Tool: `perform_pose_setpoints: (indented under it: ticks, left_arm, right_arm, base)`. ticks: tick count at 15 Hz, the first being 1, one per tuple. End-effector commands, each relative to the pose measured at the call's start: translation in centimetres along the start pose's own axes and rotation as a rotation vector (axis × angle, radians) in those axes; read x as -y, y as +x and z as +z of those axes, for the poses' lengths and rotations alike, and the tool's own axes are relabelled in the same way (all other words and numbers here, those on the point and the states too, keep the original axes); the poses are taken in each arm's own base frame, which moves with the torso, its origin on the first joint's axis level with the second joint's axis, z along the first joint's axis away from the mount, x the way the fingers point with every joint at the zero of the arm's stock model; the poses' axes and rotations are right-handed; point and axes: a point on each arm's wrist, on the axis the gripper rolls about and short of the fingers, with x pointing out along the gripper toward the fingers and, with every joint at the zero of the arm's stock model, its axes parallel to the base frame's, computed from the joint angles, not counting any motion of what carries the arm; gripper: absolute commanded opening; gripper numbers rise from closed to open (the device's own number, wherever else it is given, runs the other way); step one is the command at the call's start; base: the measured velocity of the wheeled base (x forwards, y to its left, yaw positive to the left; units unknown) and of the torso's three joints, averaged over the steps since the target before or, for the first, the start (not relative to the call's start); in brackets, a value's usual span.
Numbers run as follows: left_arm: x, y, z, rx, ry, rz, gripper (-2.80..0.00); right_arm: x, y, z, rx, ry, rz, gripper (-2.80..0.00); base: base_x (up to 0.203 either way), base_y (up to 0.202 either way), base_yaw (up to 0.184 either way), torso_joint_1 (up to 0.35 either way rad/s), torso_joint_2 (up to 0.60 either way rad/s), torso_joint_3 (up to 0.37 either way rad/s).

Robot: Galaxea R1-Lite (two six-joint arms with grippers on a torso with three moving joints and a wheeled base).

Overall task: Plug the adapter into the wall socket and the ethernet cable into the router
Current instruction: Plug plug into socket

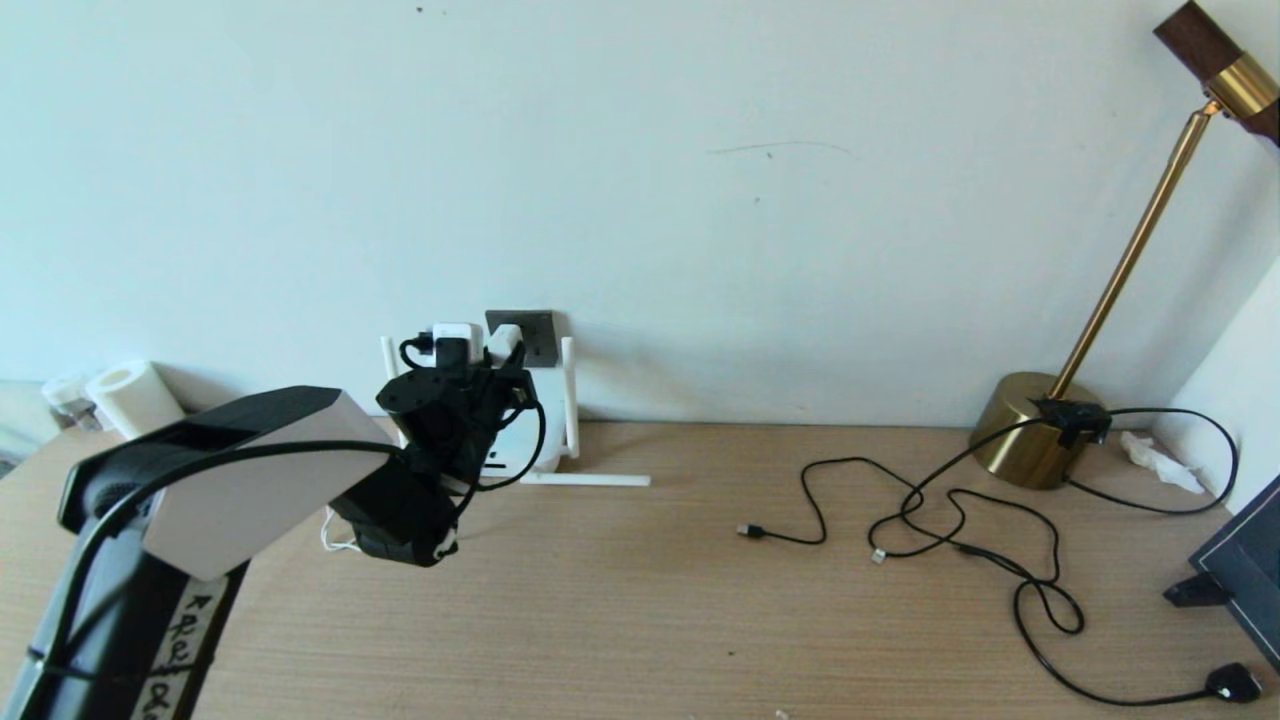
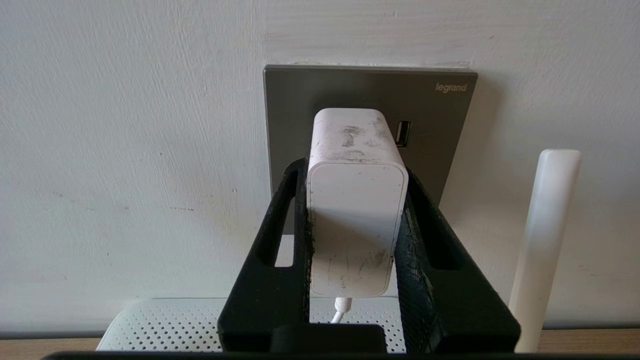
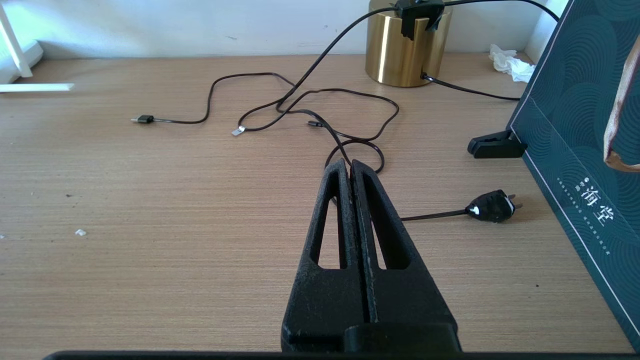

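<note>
My left gripper [image 2: 355, 171] is shut on the white adapter [image 2: 356, 210], one finger on each side. The adapter's far end is against the dark grey wall socket [image 2: 440, 115], and its thin white cord hangs down from the near end. In the head view the adapter [image 1: 506, 338] sits at the socket [image 1: 538, 335], just above the white router [image 1: 535, 445]. The ethernet cable lies loose on the table to the right, its pale clip connector [image 1: 878, 556] free. My right gripper [image 3: 350, 165] hovers shut and empty above the cords, out of the head view.
One router antenna [image 1: 585, 480] lies flat on the table and another [image 2: 547, 240] stands beside the socket. A brass lamp [image 1: 1030, 440], thin black cords, a black plug [image 1: 1232, 683], a dark teal board [image 1: 1250, 560] and a crumpled tissue [image 1: 1160, 460] are at the right.
</note>
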Motion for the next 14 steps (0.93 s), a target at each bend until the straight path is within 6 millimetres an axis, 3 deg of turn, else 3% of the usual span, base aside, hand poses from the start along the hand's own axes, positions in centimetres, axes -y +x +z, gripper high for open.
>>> perform_pose_setpoints:
  ticks: [1, 14]
  left_arm:
    - [0.02, -0.03, -0.32, 0.001, 0.0, 0.001, -2.8]
    - [0.06, 0.34, -1.08, 0.004, 0.0, 0.003, -2.8]
  right_arm:
    - [0.0, 0.0, 0.0, 0.001, 0.0, 0.0, -2.8]
    - [0.0, 0.0, 0.0, 0.001, 0.0, 0.0, -2.8]
  base:
    - [0.0, 0.0, 0.0, 0.0, 0.0, 0.0]
    - [0.0, 0.0, 0.0, 0.0, 0.0, 0.0]
